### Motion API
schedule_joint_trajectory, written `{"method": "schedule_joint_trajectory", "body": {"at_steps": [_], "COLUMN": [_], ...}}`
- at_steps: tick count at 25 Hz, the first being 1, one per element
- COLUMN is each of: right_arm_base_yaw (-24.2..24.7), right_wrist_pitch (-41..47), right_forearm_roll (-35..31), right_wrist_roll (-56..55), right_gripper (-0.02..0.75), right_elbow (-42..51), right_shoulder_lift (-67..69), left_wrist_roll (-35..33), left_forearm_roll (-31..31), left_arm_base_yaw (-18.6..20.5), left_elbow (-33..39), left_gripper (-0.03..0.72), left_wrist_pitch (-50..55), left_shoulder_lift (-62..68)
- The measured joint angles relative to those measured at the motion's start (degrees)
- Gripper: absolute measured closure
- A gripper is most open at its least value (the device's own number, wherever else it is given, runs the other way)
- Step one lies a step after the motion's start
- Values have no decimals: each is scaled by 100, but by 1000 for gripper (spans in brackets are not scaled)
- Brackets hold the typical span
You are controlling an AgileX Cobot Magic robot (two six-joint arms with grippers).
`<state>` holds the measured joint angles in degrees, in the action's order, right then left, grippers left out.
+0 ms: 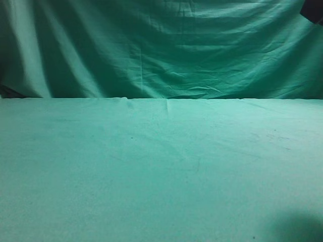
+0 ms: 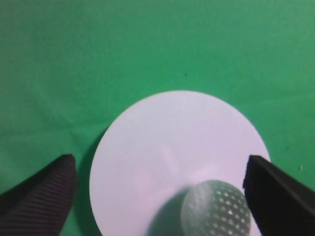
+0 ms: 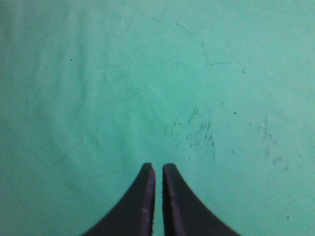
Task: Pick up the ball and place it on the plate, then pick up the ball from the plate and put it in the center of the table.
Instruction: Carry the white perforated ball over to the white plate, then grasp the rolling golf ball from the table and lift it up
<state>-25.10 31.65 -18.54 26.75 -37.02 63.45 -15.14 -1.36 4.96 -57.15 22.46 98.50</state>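
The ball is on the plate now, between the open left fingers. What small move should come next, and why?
Probably close the left gripper on the ball. The ball lies on the white plate, the fingers stand wide on both sides, not touching it.

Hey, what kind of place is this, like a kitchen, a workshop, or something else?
Most likely a staged robot test bench, not a lived-in room. The table is covered in plain green cloth, a draped green backdrop hangs behind it, and the only props are a white plate with a dimpled ball on it.
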Motion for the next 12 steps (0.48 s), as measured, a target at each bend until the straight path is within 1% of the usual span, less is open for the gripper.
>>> {"method": "schedule_joint_trajectory", "body": {"at_steps": [2, 3, 4, 6, 7, 8, 9, 10, 12], "right_arm_base_yaw": [0, 0, 0, 0, 0, 0, 0, 0, 0], "right_wrist_pitch": [10, 22, 47, 105, 123, 123, 133, 127, 127], "right_forearm_roll": [0, 0, 0, 0, 0, 0, 0, 0, 0], "right_wrist_roll": [0, 0, 15, 128, 208, 208, 220, 229, 229], "right_gripper": [691, 691, 691, 691, 691, 691, 691, 691, 691], "right_elbow": [0, 0, 0, 0, 0, 0, 0, 0, 0], "right_shoulder_lift": [0, 0, 0, 0, 0, 0, 0, 0, 0], "left_wrist_roll": [0, 0, 0, 0, 0, 0, 0, 0, -82], "left_forearm_roll": [136, 218, 293, 420, 551, 551, 606, 663, 803], "left_arm_base_yaw": [0, 0, 0, 0, 0, 0, 0, 0, 0], "left_elbow": [-166, -234, -321, -500, -666, -666, -750, -824, -1005], "left_gripper": [43, 115, 142, 142, 142, 142, 183, 168, 168], "left_wrist_pitch": [125, 213, 309, 544, 823, 823, 950, 1106, 1439], "left_shoulder_lift": [-77, -118, -135, -166, -179, -179, -179, -179, -179]}}
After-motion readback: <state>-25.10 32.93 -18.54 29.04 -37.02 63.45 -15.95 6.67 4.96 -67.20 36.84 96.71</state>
